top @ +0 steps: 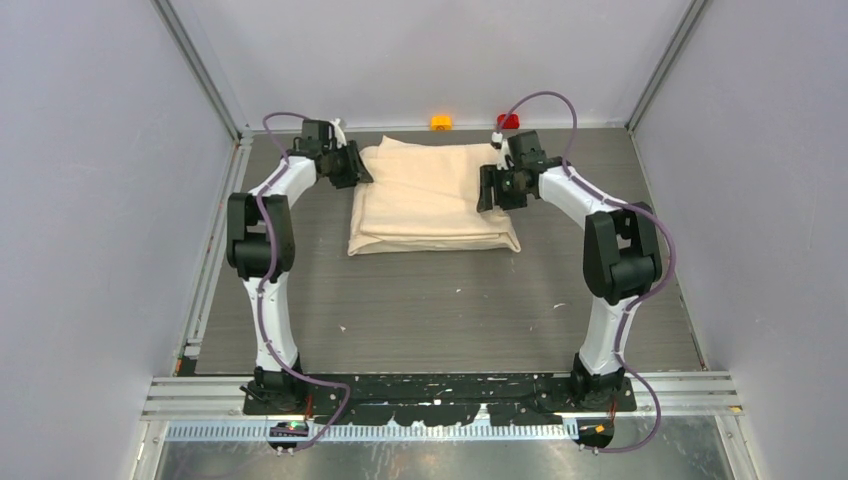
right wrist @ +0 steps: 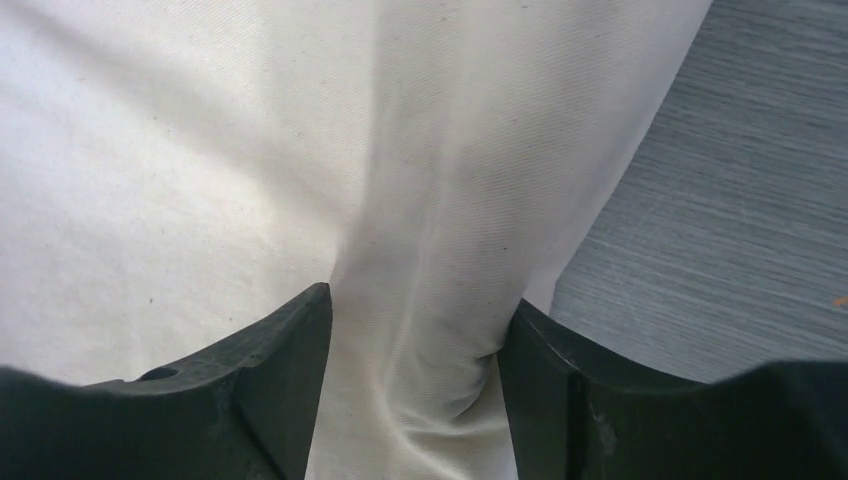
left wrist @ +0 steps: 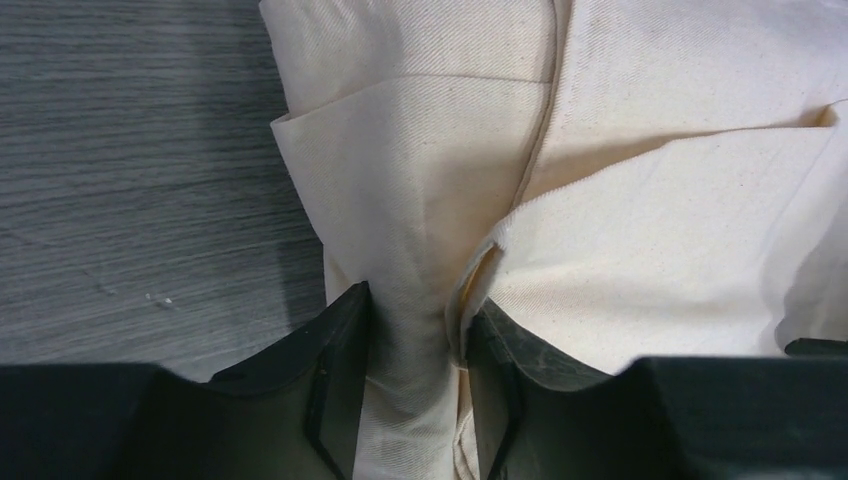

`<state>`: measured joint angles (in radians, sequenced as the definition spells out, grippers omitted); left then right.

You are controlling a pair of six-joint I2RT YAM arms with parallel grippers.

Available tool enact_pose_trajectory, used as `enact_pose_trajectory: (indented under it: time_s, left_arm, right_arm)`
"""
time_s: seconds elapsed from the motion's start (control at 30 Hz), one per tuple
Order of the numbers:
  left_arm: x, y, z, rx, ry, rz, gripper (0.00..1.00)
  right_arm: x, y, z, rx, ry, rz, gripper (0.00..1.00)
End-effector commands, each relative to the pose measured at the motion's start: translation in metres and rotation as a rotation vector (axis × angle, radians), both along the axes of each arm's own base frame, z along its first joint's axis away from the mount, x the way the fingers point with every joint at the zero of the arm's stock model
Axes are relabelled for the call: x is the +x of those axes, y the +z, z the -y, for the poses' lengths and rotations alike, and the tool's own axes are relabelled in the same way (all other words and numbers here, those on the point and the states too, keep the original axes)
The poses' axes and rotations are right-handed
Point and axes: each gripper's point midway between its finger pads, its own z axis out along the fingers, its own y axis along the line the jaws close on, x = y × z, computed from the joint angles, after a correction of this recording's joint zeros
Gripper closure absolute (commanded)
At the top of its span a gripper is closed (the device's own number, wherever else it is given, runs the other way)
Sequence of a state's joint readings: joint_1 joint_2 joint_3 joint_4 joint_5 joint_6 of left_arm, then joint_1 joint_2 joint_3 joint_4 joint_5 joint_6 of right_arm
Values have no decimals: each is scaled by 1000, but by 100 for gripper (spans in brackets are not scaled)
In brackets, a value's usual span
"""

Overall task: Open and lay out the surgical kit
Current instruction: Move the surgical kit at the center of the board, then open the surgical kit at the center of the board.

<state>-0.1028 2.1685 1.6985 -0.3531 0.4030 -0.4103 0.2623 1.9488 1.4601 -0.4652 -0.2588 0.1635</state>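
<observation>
- The left gripper (left wrist: pixel 415 315) is partly open around a thin raised fold of the cloth wrap (top: pixel 430 195), near its far left corner.
- The right gripper (right wrist: pixel 418 305) has a wider fold between its jaws. The fold fills the gap, but I cannot tell if it is pressed.
- The wrap lies folded on the far part of the table (top: pixel 450 300).
- The cloth looks soft, light and limp; I judge a free corner, pinched deep, is the best hold.

I can pass freely over the near grey desk (top: pixel 440 300); the folded beige cloth wrap (top: pixel 430 200) blocks farther back.
</observation>
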Motion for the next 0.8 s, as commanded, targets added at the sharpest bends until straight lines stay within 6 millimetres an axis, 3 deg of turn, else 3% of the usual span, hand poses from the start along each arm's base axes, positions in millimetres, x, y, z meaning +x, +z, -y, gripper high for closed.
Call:
enact_pose_trajectory:
  time_s: [0.0,0.13,0.27,0.37,0.53,0.77]
  left_arm:
    - [-31,50,47,-97,-148,-15,54]
    - [-18,87,29,-28,-137,103,39]
    - [-15,119,4,31,-112,196,24]
    - [-20,134,-14,46,-92,233,17]
    - [-38,151,-50,54,-32,265,13]
    - [-70,165,-134,61,141,285,13]
  right_arm:
    - [3,103,-37,40,172,281,35]
    - [5,145,-34,-3,215,385,34]
    - [-10,162,-60,-53,344,413,33]
    - [-22,161,-84,-119,424,446,32]
    - [-53,152,-141,-154,620,448,31]
    - [-103,125,-218,-196,891,407,31]
